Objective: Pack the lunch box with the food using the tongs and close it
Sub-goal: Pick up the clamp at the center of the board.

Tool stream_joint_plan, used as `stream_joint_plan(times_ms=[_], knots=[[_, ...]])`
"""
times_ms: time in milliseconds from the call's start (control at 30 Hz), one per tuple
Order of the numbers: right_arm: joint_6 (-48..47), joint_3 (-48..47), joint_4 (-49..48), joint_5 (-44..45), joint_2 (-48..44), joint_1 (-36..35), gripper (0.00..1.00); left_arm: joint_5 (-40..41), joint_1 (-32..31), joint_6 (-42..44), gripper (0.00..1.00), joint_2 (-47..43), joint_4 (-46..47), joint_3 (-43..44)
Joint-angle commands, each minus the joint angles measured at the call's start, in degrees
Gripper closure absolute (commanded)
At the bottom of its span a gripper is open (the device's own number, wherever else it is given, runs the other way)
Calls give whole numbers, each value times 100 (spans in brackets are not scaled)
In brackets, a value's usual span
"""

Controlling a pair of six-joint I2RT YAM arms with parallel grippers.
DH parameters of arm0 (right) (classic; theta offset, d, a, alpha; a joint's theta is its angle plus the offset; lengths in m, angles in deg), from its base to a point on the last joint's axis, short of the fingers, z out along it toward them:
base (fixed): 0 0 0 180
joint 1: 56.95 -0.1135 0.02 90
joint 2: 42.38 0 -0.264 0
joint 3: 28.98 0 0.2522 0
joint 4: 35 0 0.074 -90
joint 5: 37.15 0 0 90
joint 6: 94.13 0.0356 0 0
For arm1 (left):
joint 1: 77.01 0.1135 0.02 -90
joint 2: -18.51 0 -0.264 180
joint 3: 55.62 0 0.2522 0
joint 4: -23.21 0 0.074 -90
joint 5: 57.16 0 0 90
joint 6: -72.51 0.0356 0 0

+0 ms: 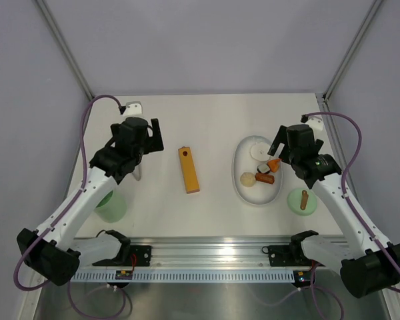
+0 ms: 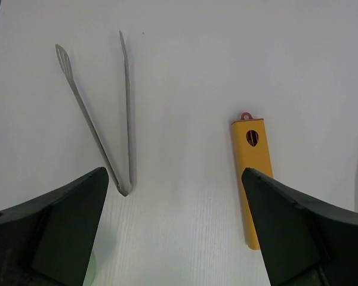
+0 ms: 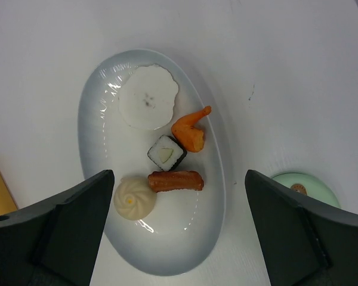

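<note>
Left tool [image 2: 174,173] gapes wide over slim V-shaped metal tongs [image 2: 127,119], right tool [image 3: 179,173] likewise over glossy oval plate [image 3: 167,244].

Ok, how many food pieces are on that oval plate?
5: flat white disc at the far end of the plate, orange piece to its right, sushi roll in the middle, brown sausage just nearer, white bun near-left. None seems hidden.

Table [image 1: 213,120]: tongs [image 2: 127,119], block [image 1: 189,170], plate [image 3: 167,250], lunch box [image 1: 111,205]

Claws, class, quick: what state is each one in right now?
Left claw: open, holding nothing, over the tongs.
Right claw: open, holding nothing, over the plate.
</note>
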Motion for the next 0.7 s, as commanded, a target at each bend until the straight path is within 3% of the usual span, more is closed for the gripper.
stream_joint_plan(times_ms=[0,133,333,667], knots=[[119,32,78,143,-147,7,1,-88,-11,-140,1,99,-63,323],[128,85,113,46,-270,-1,1,420,6,-359,1,327,-527,437],[128,216,-10,-138,-437,7,1,308,304,-711,1,1380,-1345,1184],[198,322,-45,-428,-551,16,0,-807,1639,-948,1,2655,-1276,1545]])
